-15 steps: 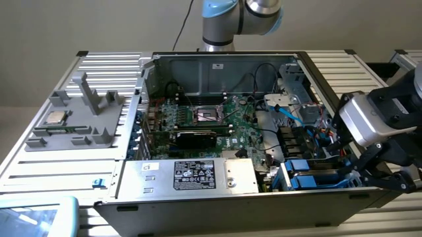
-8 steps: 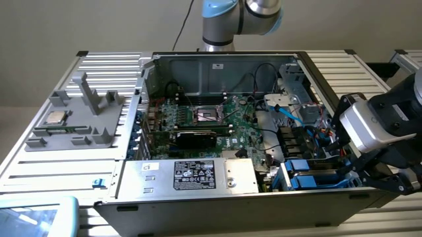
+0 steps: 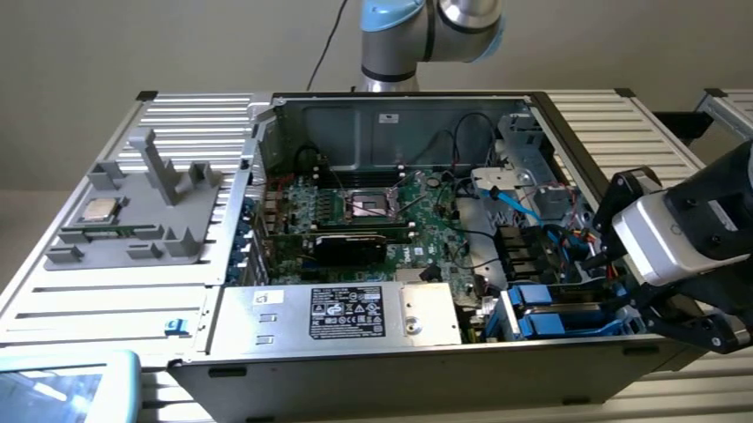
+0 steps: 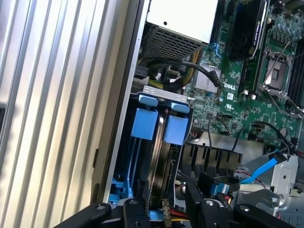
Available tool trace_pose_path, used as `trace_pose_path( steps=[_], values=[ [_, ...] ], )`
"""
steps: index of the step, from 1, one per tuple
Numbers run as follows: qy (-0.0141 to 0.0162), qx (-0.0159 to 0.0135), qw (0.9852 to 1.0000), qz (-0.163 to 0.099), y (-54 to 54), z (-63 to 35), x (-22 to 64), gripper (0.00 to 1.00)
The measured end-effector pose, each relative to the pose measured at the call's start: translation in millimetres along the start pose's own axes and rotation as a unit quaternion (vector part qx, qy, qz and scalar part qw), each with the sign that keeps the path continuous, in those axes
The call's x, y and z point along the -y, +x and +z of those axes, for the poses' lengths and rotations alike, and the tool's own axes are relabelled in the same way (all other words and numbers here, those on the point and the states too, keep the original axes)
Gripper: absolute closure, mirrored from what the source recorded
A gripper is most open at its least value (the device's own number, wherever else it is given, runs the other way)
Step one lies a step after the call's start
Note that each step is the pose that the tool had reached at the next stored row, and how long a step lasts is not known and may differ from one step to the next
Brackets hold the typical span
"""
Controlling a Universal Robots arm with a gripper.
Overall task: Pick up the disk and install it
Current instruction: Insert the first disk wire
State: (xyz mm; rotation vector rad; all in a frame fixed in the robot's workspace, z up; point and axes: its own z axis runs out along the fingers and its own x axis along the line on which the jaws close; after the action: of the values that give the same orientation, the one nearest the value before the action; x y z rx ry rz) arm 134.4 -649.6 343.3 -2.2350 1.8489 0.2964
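The disk stands on edge in the drive bay at the case's front corner, its blue carrier tabs pointing into the case beside a second blue carrier. In the exterior view the blue carriers sit low on the right side of the open computer case. My gripper straddles the near end of the disk, a black finger pressed close on each side. From outside, the gripper hangs over the case's right wall with its white wrist body above it.
The open case holds a motherboard, a silver power supply box and loose black and blue cables near the bay. A grey fixture with a small CPU chip lies on the ribbed metal table.
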Motion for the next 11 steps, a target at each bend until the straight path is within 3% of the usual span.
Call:
trace_pose_path(
  steps=[2,9,11],
  values=[
    [0.0014,0.0078,1.0,0.0,1.9,0.1,-0.3,0.56],
    [0.0015,0.0087,1.0,-0.001,2.0,0.1,-0.3,0.56],
    [0.002,0.0114,0.9999,-0.001,3.7,-0.3,-0.6,0.56]
  ],
)
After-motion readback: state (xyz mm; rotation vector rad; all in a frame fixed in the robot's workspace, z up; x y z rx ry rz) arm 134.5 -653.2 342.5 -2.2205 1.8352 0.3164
